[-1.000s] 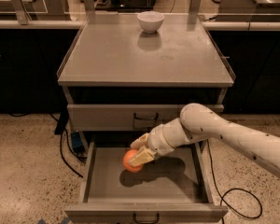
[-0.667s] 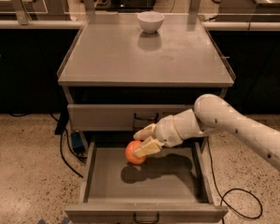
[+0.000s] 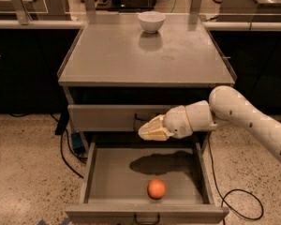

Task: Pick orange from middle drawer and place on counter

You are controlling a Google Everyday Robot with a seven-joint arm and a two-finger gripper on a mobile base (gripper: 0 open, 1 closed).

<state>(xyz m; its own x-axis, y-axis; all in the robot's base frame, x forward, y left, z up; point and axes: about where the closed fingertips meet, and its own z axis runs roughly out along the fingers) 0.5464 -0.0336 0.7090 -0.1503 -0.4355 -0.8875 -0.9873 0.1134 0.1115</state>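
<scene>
Camera view | end effector hangs over the open middle drawer, in front of the upper drawer front, hiding part of its handle | spread or pressed together: cannot tell | orange lies on the drawer floor near the front, well apart below it | counter bears a white bowl | arm cut off at the right edge

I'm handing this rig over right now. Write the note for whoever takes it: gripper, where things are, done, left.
Gripper: shut, empty, hovering over the open wide grey metal middle drawer.
Small round orange fruit: held a second ago, now loose on the drawer floor near the front.
Flat grey metal counter: white round bowl at the back.
Done: drawer open.
Left: regrasp, lift, place on counter.
</scene>
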